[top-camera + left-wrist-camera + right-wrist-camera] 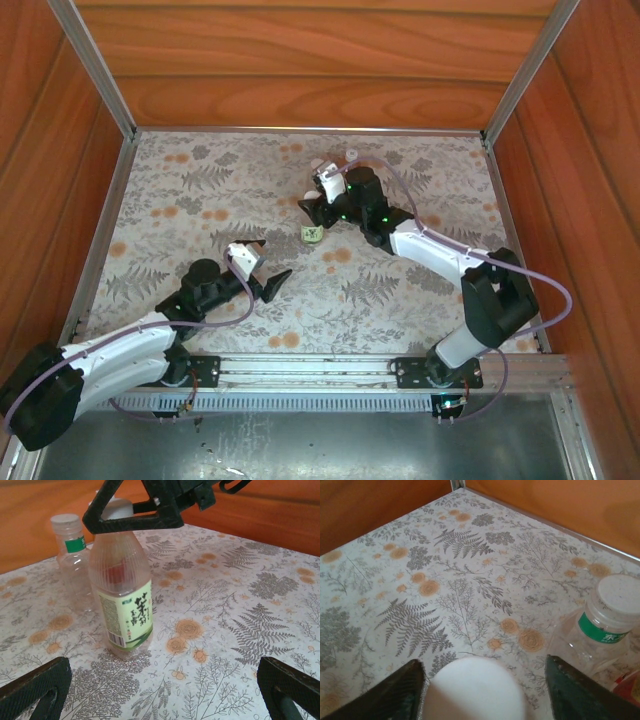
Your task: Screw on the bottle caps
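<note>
White cap (475,692) sits on the green-label bottle (125,605) at the middle of the bench (200,200), right tool (484,674) spread loosely about it, left tool (162,680) wide apart at the bottle's 8 o'clock; with nothing gripping the bottle, a snagging finger could tip it.

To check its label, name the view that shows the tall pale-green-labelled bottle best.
Left wrist: the bottle stands nearly whole, side-on, label facing the camera. The top external view gives a tiny, steep glimpse of its label; the right wrist view gives its white cap from above.
</note>
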You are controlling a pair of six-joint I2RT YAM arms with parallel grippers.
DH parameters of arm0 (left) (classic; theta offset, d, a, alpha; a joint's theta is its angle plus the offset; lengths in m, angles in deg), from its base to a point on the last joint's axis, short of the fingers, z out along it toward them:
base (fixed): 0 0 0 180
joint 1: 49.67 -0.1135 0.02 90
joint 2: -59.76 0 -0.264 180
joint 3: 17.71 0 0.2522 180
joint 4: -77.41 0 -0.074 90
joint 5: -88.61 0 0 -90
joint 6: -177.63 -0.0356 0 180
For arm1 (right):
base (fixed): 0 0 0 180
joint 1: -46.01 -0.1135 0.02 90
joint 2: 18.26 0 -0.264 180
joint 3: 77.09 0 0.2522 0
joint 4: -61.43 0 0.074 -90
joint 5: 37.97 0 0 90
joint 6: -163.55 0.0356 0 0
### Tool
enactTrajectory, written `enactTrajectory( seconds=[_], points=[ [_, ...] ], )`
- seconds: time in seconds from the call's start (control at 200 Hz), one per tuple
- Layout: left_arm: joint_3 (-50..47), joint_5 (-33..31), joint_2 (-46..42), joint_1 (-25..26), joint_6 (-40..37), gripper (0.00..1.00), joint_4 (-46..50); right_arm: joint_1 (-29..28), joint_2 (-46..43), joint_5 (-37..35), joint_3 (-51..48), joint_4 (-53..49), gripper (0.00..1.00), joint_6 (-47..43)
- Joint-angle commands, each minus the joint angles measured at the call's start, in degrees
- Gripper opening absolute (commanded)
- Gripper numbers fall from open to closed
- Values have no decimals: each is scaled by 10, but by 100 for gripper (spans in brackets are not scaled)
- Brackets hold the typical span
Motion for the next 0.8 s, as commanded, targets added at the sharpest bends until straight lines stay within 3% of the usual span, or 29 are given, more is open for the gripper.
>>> enactTrajectory(
  seconds=[0.0, 0.215, 0.335, 0.525, 0.66, 0.795],
  points=[
    [15, -23, 4, -1, -4, 100, -7, 3, -50, -18, 2, -1, 83, -10],
    [41, -57, 30, -52, -28, 100, -7, 19, -155, -99, -84, 20, 97, -17],
    [79, -84, 60, -115, -62, 100, -6, 51, -218, -183, -167, 53, 100, -45],
    [109, -117, 122, -240, -74, 100, -6, 154, -278, -288, -265, 91, 100, -69],
    [99, -148, 155, -304, -64, 100, -7, 218, -262, -314, -320, 157, 100, -60],
    [105, -143, 216, -354, -55, 100, -26, 275, -204, -264, -360, 239, 100, -10]
  ],
)
